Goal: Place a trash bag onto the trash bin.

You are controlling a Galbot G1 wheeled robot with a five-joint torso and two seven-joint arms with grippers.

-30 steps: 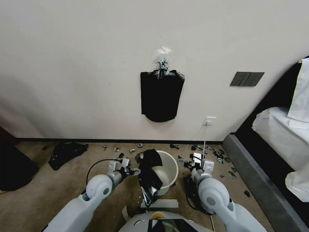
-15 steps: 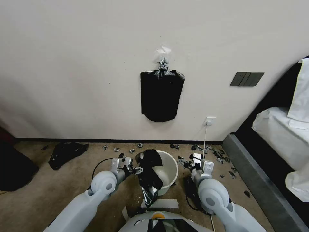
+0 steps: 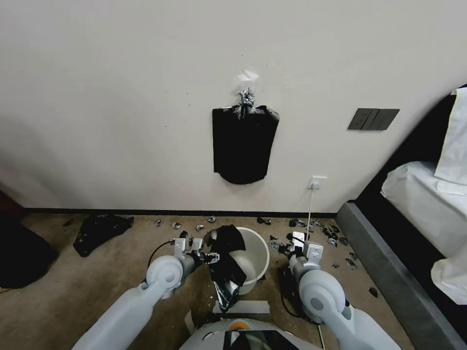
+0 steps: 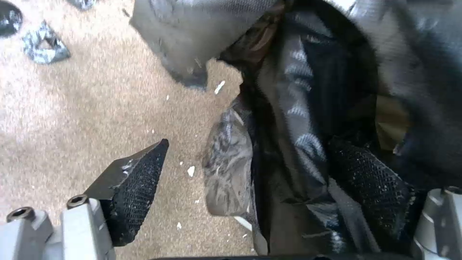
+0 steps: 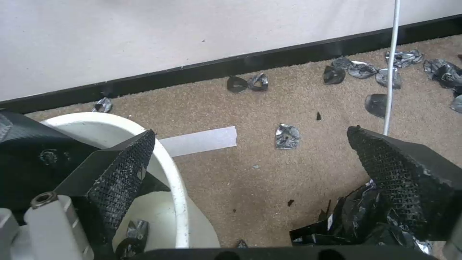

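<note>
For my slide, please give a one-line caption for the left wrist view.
Open left hand straddling a fold of the black trash bag, one finger over bare carpet.

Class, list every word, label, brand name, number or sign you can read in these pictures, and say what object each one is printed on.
None: no readable text anywhere.
Small round cream-white plastic trash bin: unmarked.
Thin glossy black plastic trash bag draped on its rim: no print.
Dark grey rectangular wall switch plate: no legible marking.
White wall socket: too small to tell.

Glossy black trash bag [image 3: 225,262]; cream-white trash bin [image 3: 256,257]; tan carpet [image 3: 73,287]
</note>
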